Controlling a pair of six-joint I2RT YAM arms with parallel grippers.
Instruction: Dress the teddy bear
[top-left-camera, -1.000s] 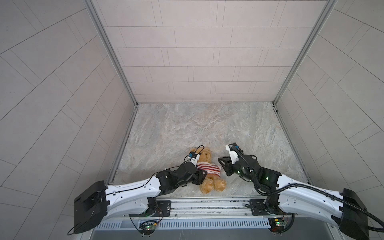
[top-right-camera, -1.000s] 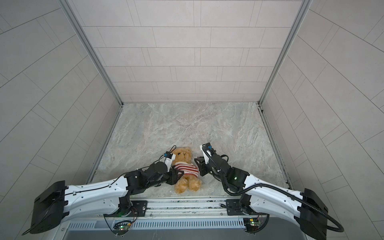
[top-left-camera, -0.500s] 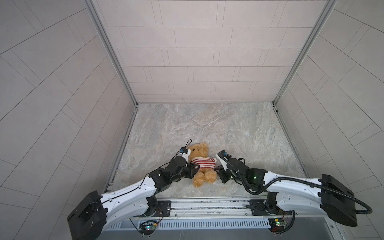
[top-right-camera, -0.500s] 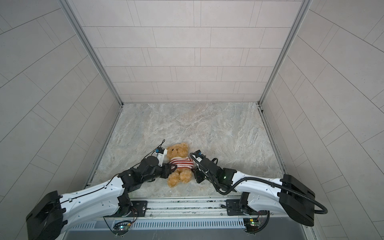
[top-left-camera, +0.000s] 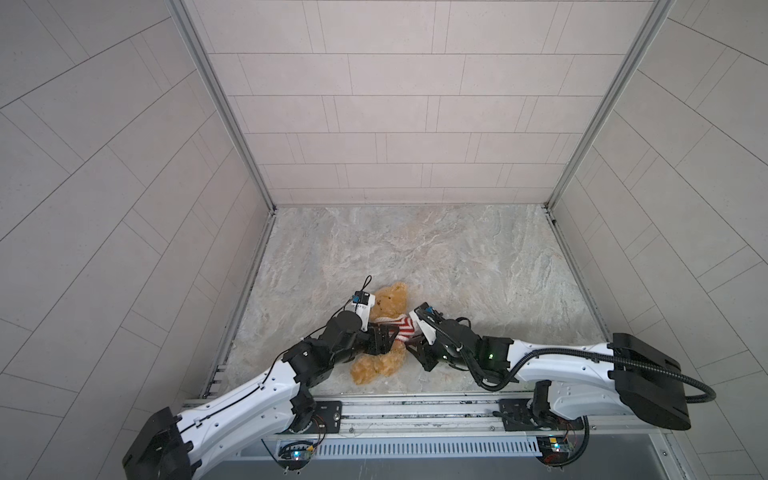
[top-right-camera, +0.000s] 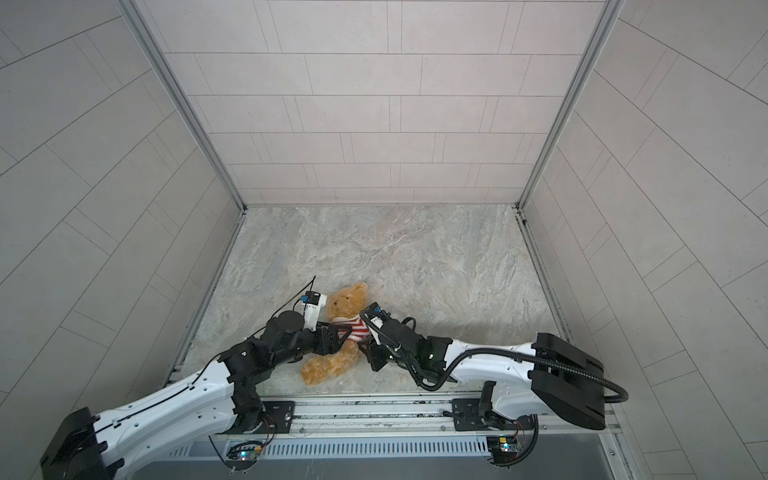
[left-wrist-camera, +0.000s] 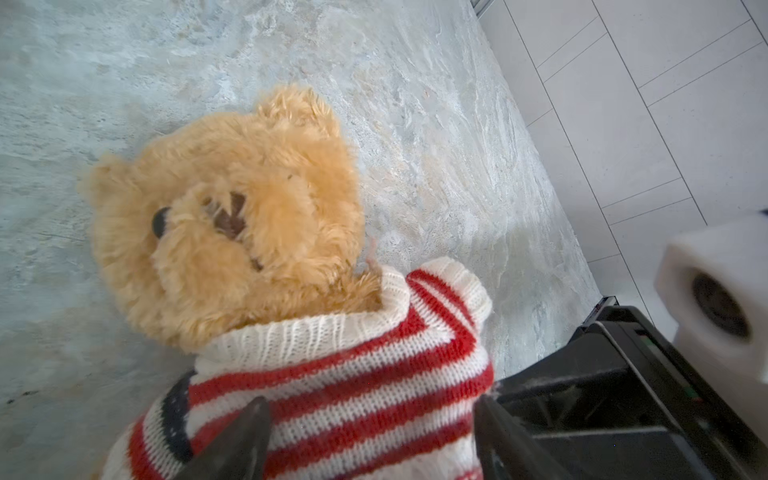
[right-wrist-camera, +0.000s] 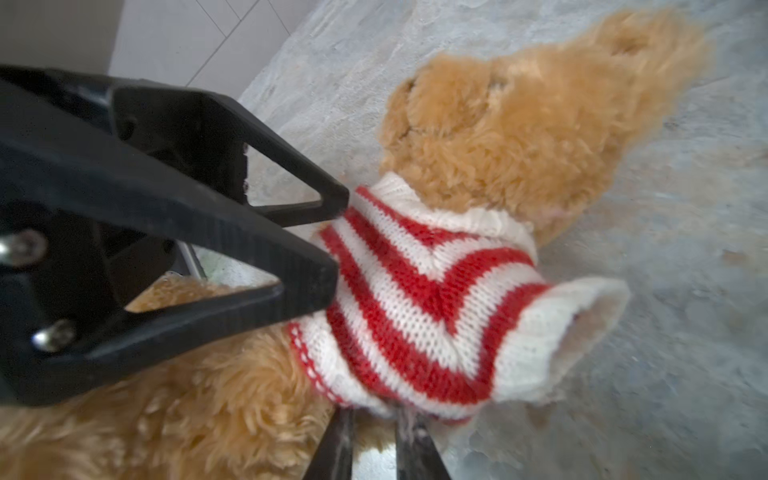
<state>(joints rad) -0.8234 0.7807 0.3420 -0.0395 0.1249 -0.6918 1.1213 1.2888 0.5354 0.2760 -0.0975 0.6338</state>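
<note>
Quick status from my end: the teddy bear (top-left-camera: 390, 300) is lying face-up on the floor (top-left-camera: 457, 266) just beyond the front rail (top-left-camera: 415, 409), with its head pointing away from the rail. The sweater (top-left-camera: 405, 328) is over the head, collar at the neck, covering the chest, so I'd call the big part done.

What's left, I reckon: the sleeve (right-wrist-camera: 573, 332) looks hollow with no paw poking out, and the hem sits high with the legs bare. I can't judge the other sleeve.

The left gripper (left-wrist-camera: 370, 401) has its jaws spread wide across the sweater front, gripping nothing. The right gripper (right-wrist-camera: 376, 419) looks pinched onto the hem, the edge nearer the rail.
</note>
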